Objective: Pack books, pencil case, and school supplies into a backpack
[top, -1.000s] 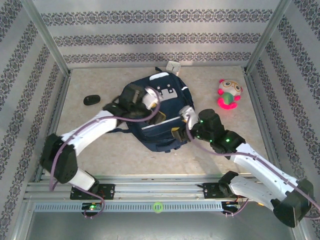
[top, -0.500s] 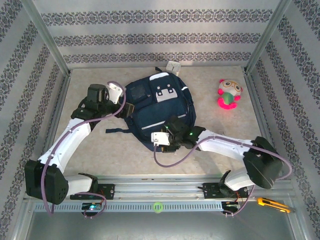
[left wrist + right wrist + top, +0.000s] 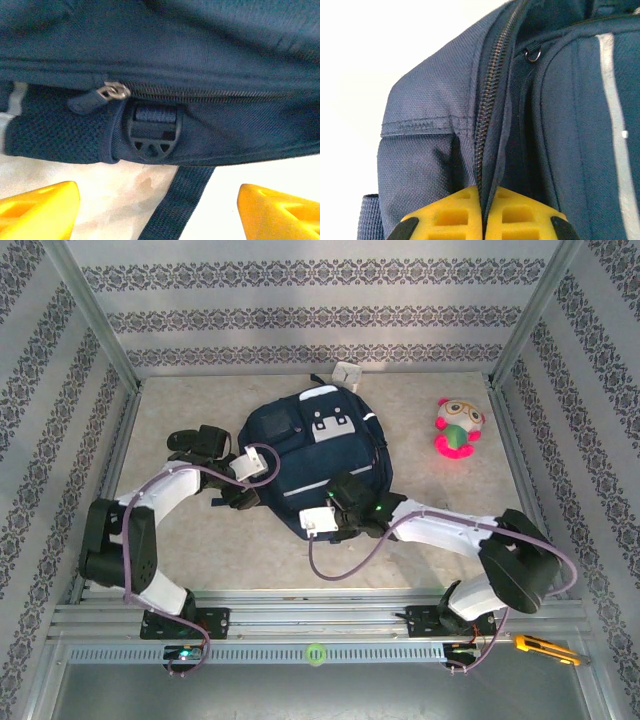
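gripping backpack fabric, right hand; left hand spread wide facing its buckle; plush toy apart.

The backpack blocks the middle of the tabletop. Open surface runs along its right side as far as the plush toy.

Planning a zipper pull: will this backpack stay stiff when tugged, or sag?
Likely floppy: fabric of the backpack creases beside the zipper where the right gripper pinches it. Lying flat and wide, it would probably slide rather than tip.
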